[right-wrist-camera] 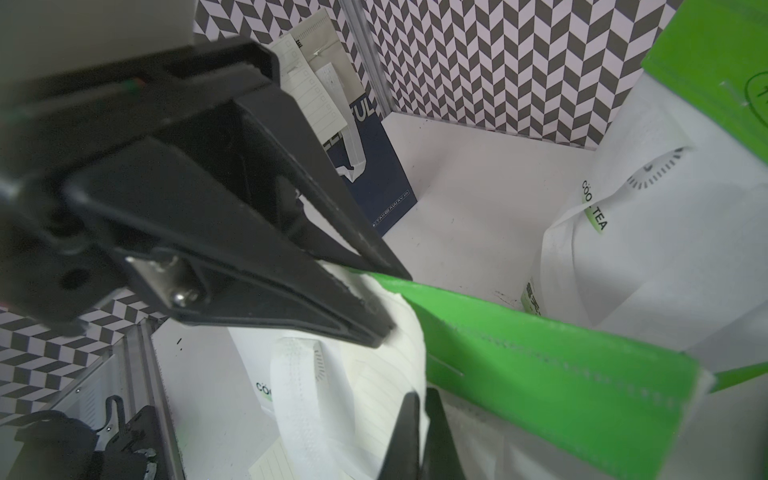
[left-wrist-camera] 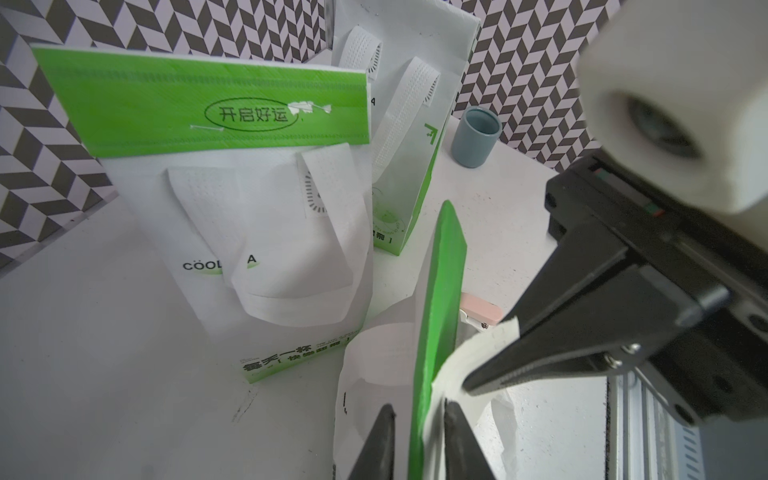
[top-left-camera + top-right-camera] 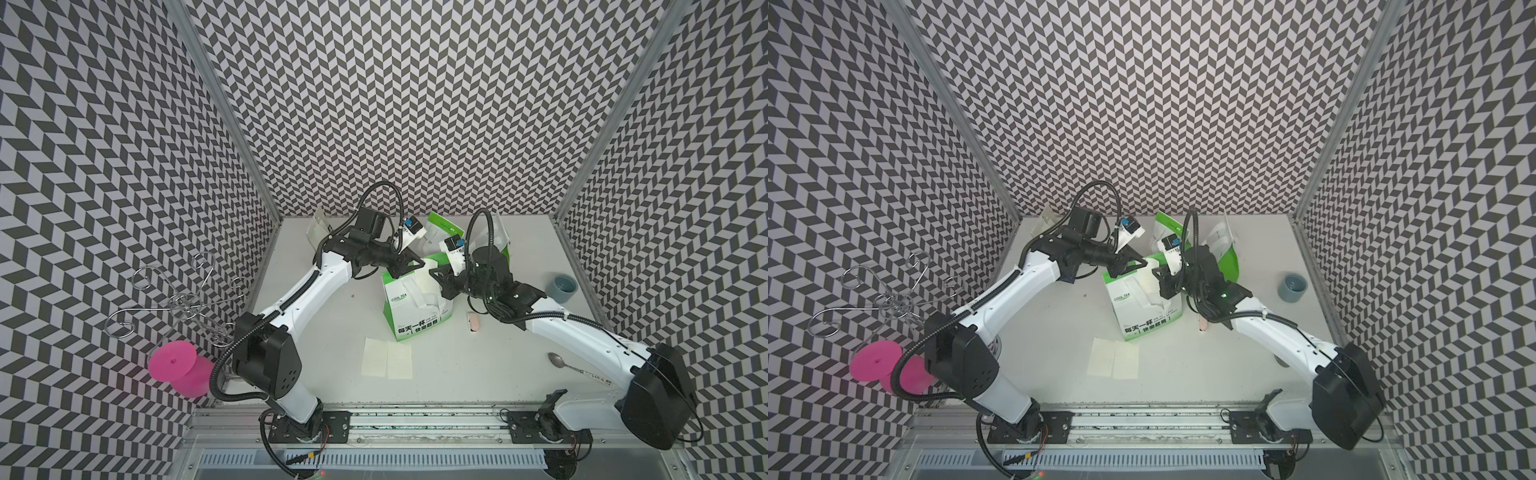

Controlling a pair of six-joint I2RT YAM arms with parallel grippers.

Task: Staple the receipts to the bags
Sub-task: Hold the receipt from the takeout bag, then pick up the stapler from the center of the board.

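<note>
Now left end effector (image 2: 419,409) nips green bag (image 2: 440,291) fold; right end effector (image 1: 420,405) nips receipt (image 1: 382,374)

My white tabletop (image 3: 324,332) carries a green-and-white paper bag (image 3: 409,307) at centre frame. Two pale cream paper slips (image 3: 376,357) lie side by side just below it, and a small pinkish-white stapler (image 3: 473,322) lies to its right. A grey-blue cup (image 3: 564,287) and a metal spoon (image 3: 556,359) sit further right. Along the back edge stand a navy-and-white bag (image 3: 318,230) and two more green-and-white bags (image 3: 446,226).
</note>
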